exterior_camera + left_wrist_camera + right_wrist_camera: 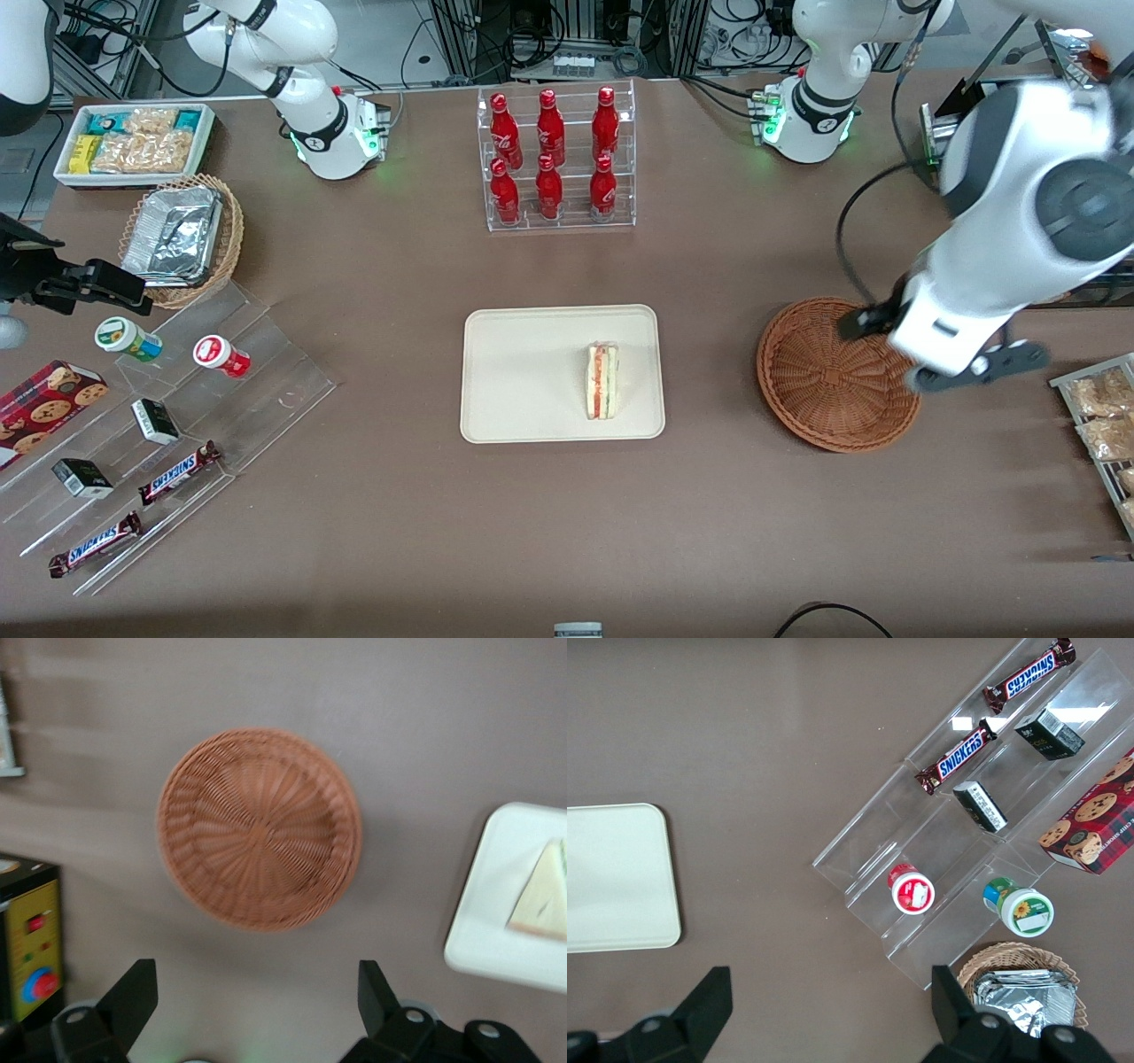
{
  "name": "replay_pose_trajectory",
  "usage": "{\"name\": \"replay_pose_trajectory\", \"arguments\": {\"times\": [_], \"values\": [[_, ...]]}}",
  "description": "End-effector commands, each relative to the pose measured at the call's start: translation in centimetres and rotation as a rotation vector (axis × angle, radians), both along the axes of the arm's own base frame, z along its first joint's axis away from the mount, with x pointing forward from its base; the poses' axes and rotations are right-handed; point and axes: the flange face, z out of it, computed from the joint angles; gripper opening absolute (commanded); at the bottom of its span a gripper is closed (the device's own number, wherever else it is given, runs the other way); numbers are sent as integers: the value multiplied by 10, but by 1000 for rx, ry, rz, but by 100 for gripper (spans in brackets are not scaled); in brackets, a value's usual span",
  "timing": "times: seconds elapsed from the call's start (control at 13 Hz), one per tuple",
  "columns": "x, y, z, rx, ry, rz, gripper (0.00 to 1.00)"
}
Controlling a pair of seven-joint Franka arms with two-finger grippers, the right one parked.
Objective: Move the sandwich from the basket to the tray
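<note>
The sandwich point(602, 381) lies on the cream tray point(514, 372) in the middle of the table, on the part nearest the basket. The reddish-brown wicker basket point(824, 381) sits empty toward the working arm's end. My left gripper point(873, 321) hangs high above the basket's edge, open, with nothing between its fingers. The left wrist view looks down on the empty basket point(259, 828), with the open gripper point(257, 992) over bare table beside it. The tray's corner point(496, 930) and the sandwich point(542, 899) also show there.
A clear rack of red bottles point(556, 159) stands farther from the front camera than the tray. Toward the parked arm's end are a clear stepped stand with snacks point(177, 416), a tan basket of foil trays point(182, 235) and a white bin point(137, 142). Snack packets point(1099, 416) lie beside the basket.
</note>
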Motion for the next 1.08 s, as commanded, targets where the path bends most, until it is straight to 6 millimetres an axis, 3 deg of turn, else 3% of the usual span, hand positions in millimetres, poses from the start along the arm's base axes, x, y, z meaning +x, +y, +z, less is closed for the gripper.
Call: {"name": "replay_pose_trajectory", "arguments": {"times": [0.0,0.23,0.46,0.62,0.69,0.85,1.0], "values": [[-35,25,40,-11,48,-51,100],[-74,54,89,-17,69,-75,100],[-100,88,114,-60,89,-94,100],[-97,104,108,-74,95,-108,100],[-90,111,95,-94,86,-105,100],[-79,112,67,-101,60,-104,100],[-77,112,62,-103,55,-105,100]]}}
